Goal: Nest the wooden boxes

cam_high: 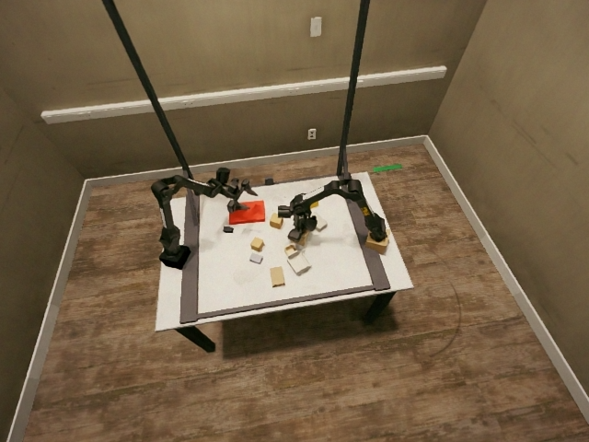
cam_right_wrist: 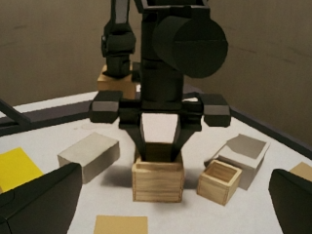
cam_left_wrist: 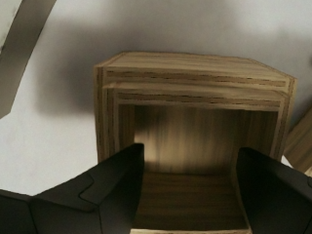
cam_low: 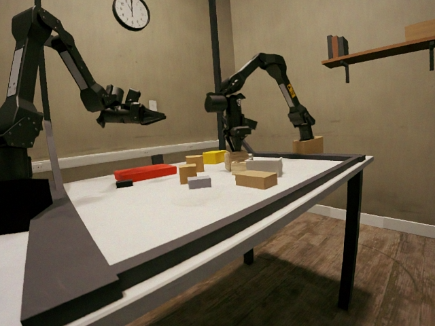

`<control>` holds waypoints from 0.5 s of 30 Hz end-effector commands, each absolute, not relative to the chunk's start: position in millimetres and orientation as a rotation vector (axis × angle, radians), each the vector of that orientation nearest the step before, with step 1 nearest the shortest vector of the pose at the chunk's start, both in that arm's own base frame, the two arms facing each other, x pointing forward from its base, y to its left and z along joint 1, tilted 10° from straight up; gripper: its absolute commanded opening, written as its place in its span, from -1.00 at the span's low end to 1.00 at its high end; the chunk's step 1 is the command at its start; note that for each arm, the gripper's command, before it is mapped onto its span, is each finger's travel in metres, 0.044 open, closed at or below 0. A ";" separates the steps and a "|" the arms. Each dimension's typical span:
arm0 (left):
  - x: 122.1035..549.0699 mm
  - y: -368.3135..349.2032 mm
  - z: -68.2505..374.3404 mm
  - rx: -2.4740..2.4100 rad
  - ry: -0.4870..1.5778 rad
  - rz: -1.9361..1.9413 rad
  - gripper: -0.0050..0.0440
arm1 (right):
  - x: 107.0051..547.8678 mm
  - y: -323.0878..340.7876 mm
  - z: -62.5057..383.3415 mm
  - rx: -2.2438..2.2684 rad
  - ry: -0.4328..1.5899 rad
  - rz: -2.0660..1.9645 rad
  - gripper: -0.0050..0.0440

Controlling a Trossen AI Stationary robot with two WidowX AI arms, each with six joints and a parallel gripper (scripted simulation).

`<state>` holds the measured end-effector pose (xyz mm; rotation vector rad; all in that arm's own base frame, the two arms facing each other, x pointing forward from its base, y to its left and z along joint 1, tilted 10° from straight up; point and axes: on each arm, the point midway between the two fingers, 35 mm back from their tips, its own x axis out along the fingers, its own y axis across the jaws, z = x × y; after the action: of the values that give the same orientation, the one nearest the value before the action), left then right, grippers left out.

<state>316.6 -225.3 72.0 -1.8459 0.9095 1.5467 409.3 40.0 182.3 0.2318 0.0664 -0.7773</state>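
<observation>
My left gripper (cam_high: pixel 298 232) points straight down at mid table. It is spread against the inside of a wooden box (cam_left_wrist: pixel 191 156) that sits open side up, low inside a slightly larger wooden box (cam_right_wrist: pixel 156 181) on the table; two rims show in the left wrist view. A small open wooden box (cam_right_wrist: pixel 220 181) stands just beside it, and a white open box (cam_high: pixel 299 262) lies beyond that. My right gripper (cam_low: pixel 154 115) is open and empty, held high above the red block (cam_high: pixel 247 212), facing the left arm.
Solid tan blocks (cam_high: pixel 257 244) (cam_high: pixel 276 220) (cam_high: pixel 277 275), a grey block (cam_high: pixel 256 258), a pale block (cam_right_wrist: pixel 89 154), a yellow block (cam_low: pixel 214 156) and a small black block (cam_high: pixel 228 229) are scattered about. A wooden block (cam_high: pixel 377 243) sits at the left arm's base.
</observation>
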 end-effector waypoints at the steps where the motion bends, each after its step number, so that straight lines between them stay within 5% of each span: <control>1: 317.4 -226.1 71.7 -1.856 0.905 1.536 0.27 | 407.6 40.7 187.0 0.238 0.057 -0.774 0.84; 15: 321.0 -229.3 70.1 -1.877 0.912 1.513 0.27 | 407.6 40.7 187.0 0.238 0.057 -0.774 0.84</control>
<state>318.1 -227.1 60.2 -1.8486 0.9098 1.5439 409.3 40.0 182.3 0.2318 0.0664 -0.7773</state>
